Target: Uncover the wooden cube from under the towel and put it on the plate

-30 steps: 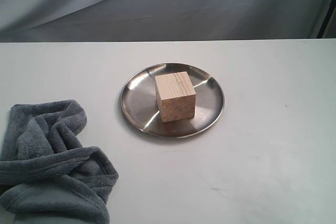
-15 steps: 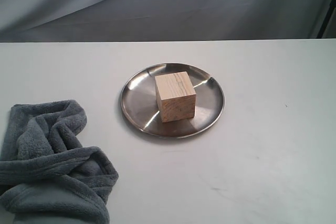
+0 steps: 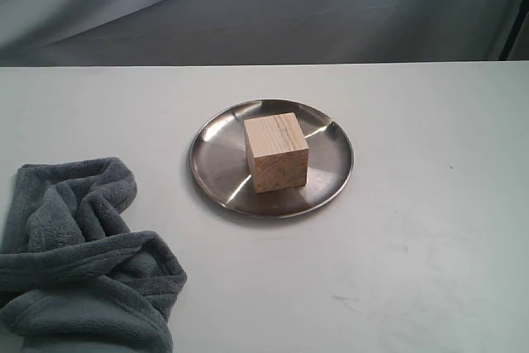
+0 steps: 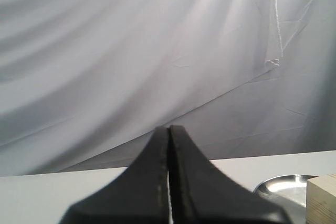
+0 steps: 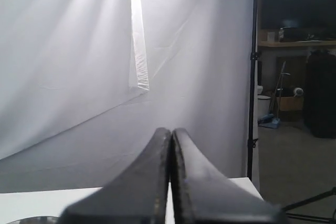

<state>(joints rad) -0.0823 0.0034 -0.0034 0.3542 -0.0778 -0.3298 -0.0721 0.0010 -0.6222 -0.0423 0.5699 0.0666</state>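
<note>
Cube [image 3: 276, 153] on plate [image 3: 215, 163], apart from closed left fingers [image 4: 149, 187] and right fingers [image 5: 149, 187]

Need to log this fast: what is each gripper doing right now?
Left gripper: closed, holding nothing.
Right gripper: closed, holding nothing.

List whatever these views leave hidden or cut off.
- Exterior view: the towel runs past the left and bottom frame edges.
- Exterior view: the wooden cube hides the middle of the plate.
- Left wrist view: the frame's corner cuts off most of the wooden cube and the plate.
</note>
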